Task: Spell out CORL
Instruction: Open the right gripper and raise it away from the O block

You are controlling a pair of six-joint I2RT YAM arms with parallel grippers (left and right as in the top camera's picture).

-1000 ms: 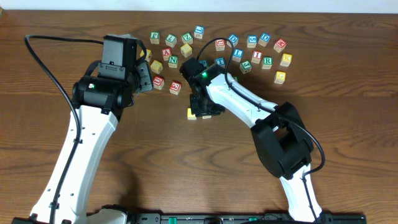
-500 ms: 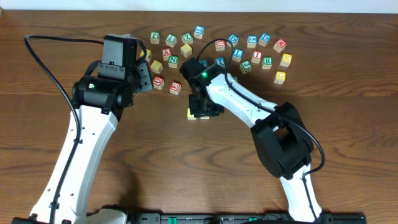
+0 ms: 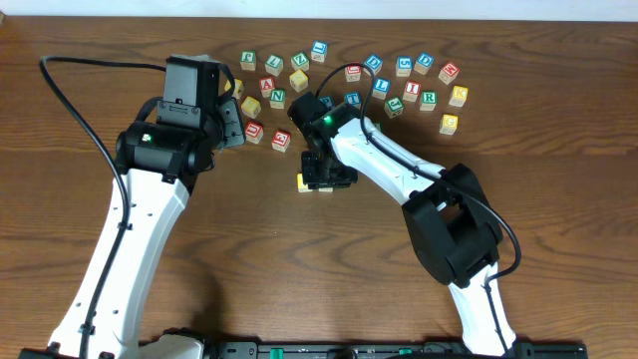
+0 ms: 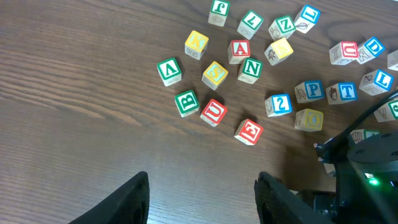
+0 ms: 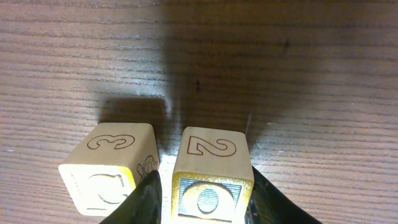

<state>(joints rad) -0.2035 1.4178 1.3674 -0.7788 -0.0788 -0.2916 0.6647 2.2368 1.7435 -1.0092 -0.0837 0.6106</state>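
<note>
Plainly, the right hand [image 5: 202, 182] is down at the bench [image 3: 558, 160] to seat the second letter beside the first. Its fingers stand on either side of the O cube [image 5: 211, 152], which rests flat on the wood just right of the neighbouring cube [image 5: 115, 155], with only a thin dark gap between them. That closeness is the point — letters read as a word only in a row, and these two look level and squared along their near edges. Whether the fingers are pinching the O cube or merely bracketing it I cannot tell; they lie very close to its sides.

The O cube is pale wood with a yellow-bordered top carrying an oval O, and an outlined 2 on the face turned to the wrist camera. Its neighbour shows a 3 on the matching face and a yellow-edged top too foreshortened to read — I take it for the C.

From overhead the pair sits on bare wood below the scatter of other cubes [image 3: 299, 80], well apart from them, which leaves room on the right for two more. The R cube [image 3: 429, 98] and L cube [image 4: 380, 79] lie in that scatter. The left hand [image 4: 200, 183] hovers open and empty, out of the way.
</note>
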